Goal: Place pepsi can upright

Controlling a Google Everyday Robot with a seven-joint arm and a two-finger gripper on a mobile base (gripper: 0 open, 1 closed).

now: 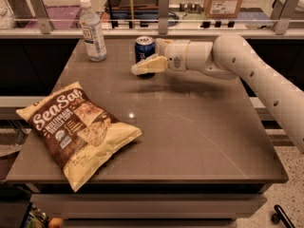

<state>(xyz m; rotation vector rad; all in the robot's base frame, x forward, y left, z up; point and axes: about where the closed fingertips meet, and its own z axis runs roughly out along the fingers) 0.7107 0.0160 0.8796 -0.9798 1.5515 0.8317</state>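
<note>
The pepsi can (144, 48) is small and blue with a silver top. It stands upright on the grey table (190, 127), far centre. My gripper (145, 60) reaches in from the right at can height, with its jaws around the can. The near cream finger (149, 65) crosses the can's lower front; the far finger is mostly hidden behind the can. The white arm (237, 61) stretches away to the right edge of the view.
A clear water bottle (92, 30) with a white cap stands at the far left of the table. A brown and yellow SeaSalt chip bag (76, 129) lies at the front left. A railing with posts (164, 6) runs behind the table.
</note>
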